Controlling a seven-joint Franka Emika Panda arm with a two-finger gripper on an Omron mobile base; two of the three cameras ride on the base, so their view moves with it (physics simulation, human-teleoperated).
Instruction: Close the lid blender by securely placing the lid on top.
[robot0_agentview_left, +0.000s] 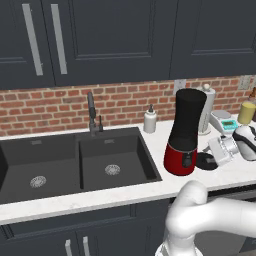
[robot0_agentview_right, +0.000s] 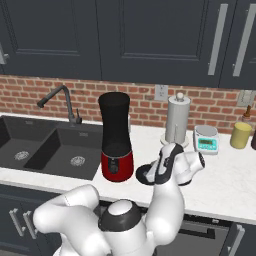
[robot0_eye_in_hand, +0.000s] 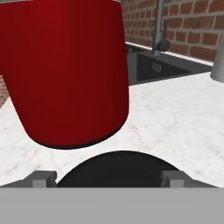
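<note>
I can't read any text, label, brand or number from here. The digital scale (robot0_agentview_right: 207, 139) at the right of the right base view has a teal display, but its digits are too small for me to make out. The blender (robot0_agentview_left: 185, 132) carries no marking I can see.

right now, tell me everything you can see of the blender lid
The lid is a small flat round black disc, matte-looking, lying flat on the white marble counter just right of the blender and its glossy red base, not on the jar, whose top is open. The gripper is down at it: in the hand view its dark rounded edge sits between the two fingertips. Whether they press it cannot be told.
</note>
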